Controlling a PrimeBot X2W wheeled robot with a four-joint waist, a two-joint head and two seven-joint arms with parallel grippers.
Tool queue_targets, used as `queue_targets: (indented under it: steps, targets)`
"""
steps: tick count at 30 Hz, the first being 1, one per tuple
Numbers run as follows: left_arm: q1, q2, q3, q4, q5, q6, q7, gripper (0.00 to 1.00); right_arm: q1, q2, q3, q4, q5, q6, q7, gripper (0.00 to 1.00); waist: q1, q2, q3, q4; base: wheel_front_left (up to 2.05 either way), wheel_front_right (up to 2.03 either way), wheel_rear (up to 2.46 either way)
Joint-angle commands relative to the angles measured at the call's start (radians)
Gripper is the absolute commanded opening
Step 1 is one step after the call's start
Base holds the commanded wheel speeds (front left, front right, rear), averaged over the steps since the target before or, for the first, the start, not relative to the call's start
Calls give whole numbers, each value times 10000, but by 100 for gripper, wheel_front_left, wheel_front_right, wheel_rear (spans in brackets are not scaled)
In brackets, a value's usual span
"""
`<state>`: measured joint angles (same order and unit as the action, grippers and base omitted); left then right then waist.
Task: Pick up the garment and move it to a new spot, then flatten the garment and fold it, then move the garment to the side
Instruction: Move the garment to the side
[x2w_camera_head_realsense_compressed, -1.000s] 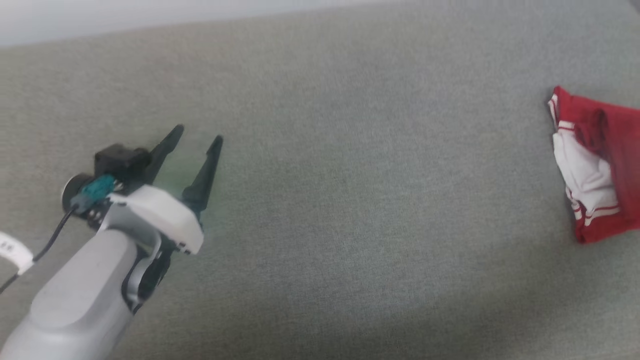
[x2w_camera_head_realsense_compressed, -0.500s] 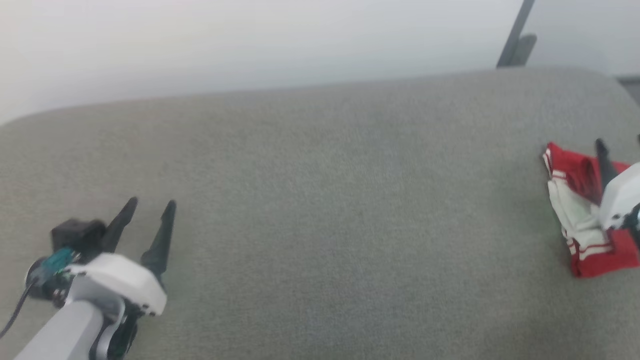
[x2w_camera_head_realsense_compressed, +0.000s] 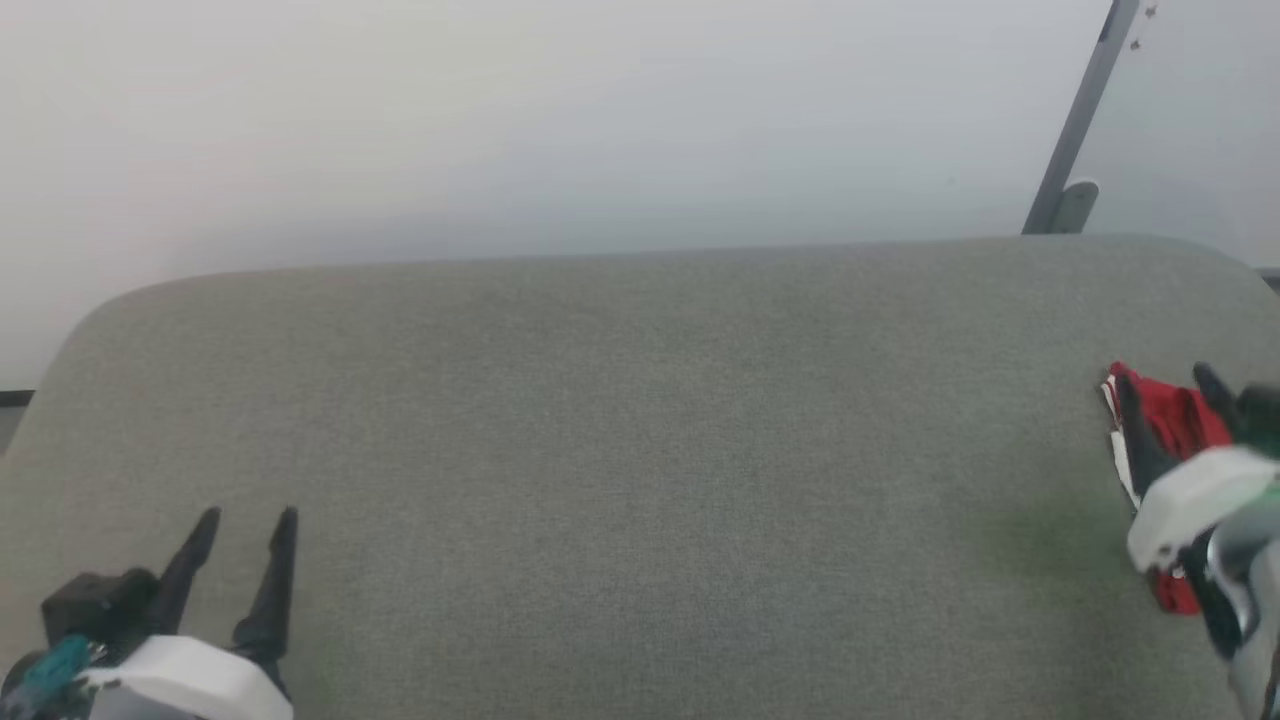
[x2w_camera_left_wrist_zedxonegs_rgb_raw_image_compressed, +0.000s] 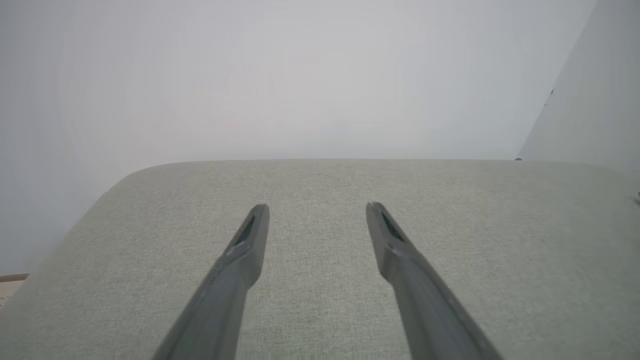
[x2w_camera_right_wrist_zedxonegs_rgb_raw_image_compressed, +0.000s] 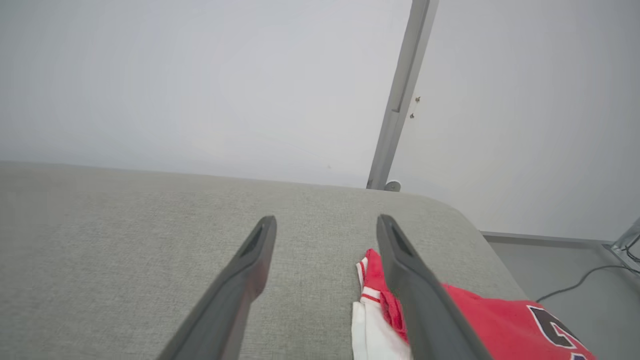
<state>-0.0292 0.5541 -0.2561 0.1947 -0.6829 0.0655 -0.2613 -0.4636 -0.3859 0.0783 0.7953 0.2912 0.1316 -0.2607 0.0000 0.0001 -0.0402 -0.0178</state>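
The garment (x2w_camera_head_realsense_compressed: 1172, 425), red with white sleeves and stripe trim, lies folded near the right end of the grey padded surface (x2w_camera_head_realsense_compressed: 640, 450). In the right wrist view the garment (x2w_camera_right_wrist_zedxonegs_rgb_raw_image_compressed: 490, 315) shows dark lettering at the lower right. My right gripper (x2w_camera_head_realsense_compressed: 1172, 388) hovers over its left part, open, with nothing between the fingers; in the right wrist view the right gripper (x2w_camera_right_wrist_zedxonegs_rgb_raw_image_compressed: 325, 222) has one finger above the cloth. My left gripper (x2w_camera_head_realsense_compressed: 248, 520) is open at the lower left, and the left gripper (x2w_camera_left_wrist_zedxonegs_rgb_raw_image_compressed: 316, 210) points over bare fabric.
A pale wall (x2w_camera_head_realsense_compressed: 500, 120) rises behind the padded surface. A grey metal post (x2w_camera_head_realsense_compressed: 1078, 120) stands at the back right. Beyond the surface's rounded right end, a grey floor with a black cable (x2w_camera_right_wrist_zedxonegs_rgb_raw_image_compressed: 580, 280) lies lower down.
The head camera has tilted up, bringing the wall and far edge into view. My right gripper has come into view above the garment. The left gripper sits lower in the picture.
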Motion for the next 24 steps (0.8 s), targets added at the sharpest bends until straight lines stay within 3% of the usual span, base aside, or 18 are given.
queue_targets:
  steps: [1, 12, 24]
  targets:
    - [249, -54, 306, -71, 148, -77, -48, 100, 579, 207, -289, -464, -187, -19, -51, 100, 0, -1, -102, 79, 0, 0, 0]
    - [1125, -555, 1412, -133, 952, -401, -49, 100, 2826, 1277, -1286, -2679, -764, -19, 116, 100, 0, -1, -361, 211, 0, 0, 0]
    - [1452, -1109, 2221, -15, 1696, -897, -50, 100, 4290, 2100, -1647, -4492, -1170, -19, 685, 100, 0, -1, -464, 441, 0, 0, 0]
